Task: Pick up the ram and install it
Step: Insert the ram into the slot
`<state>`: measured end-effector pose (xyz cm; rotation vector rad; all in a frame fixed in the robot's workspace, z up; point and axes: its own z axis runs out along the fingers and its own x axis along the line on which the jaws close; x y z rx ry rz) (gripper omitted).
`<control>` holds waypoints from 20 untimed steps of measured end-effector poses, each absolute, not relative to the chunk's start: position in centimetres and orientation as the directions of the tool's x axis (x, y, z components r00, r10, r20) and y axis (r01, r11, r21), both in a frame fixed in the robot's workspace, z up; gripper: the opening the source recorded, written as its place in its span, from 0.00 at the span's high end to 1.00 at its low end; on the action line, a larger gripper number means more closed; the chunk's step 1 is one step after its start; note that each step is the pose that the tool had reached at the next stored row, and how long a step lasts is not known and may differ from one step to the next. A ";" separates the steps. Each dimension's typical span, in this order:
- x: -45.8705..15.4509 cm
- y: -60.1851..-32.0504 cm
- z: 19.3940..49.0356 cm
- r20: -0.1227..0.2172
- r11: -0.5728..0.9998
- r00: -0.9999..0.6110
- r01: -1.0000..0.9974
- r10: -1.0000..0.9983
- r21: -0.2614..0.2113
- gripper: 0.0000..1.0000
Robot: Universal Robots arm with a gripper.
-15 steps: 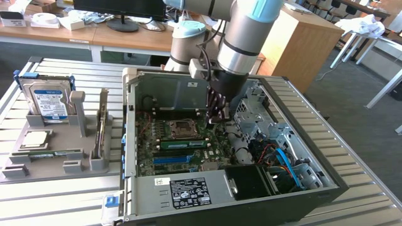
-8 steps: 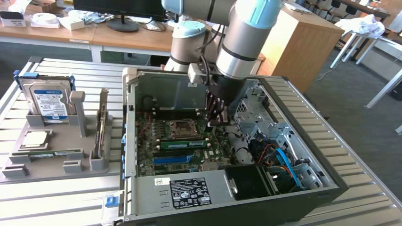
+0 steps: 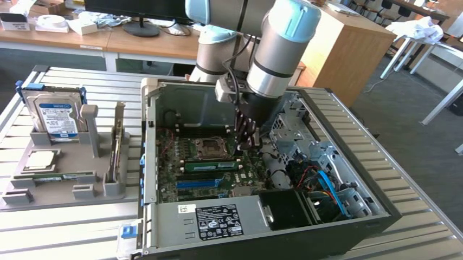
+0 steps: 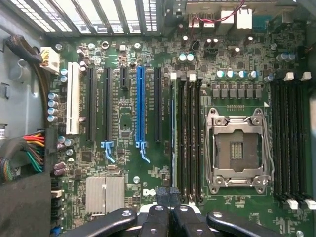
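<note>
Ram (image 3: 210,166) seated in the motherboard (image 4: 126,123), gripper (image 4: 170,200) just above.
A long, thin green stick with black chips is seen on edge in a slot beside the square metal socket (image 4: 238,148); the glossy black fingers (image 4: 157,218) are pressed together over its end.

- Even daylight fills the exterior view; the ribbed silver metal table (image 3: 412,184) well away from the black gripper fingers (image 3: 246,138) looks pale and washed out.
- Directly under the fingers, the green motherboard (image 3: 170,179) sits in the shade of the open grey computer case (image 3: 148,114).
- In the wrist view the fingers are dark with small glints on their screws (image 4: 123,214); the white slatted grille (image 4: 74,12) farthest from them is blown out.
</note>
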<state>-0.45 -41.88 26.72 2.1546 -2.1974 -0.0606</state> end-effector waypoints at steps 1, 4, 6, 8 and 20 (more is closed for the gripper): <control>-0.5 -41.9 26.7 0.018 0.020 -0.019 -0.997 -1.000 0.073 0.90; -0.5 -41.9 26.7 0.018 0.020 -0.019 -0.997 -1.000 0.073 0.90; -0.5 -41.9 26.7 0.018 0.020 -0.019 -0.997 -1.000 0.073 0.90; -0.5 -41.9 26.7 0.018 0.020 -0.019 -0.997 -1.000 0.073 0.90; -0.1 -41.9 26.7 0.017 0.016 -0.015 -0.998 -1.000 0.055 0.90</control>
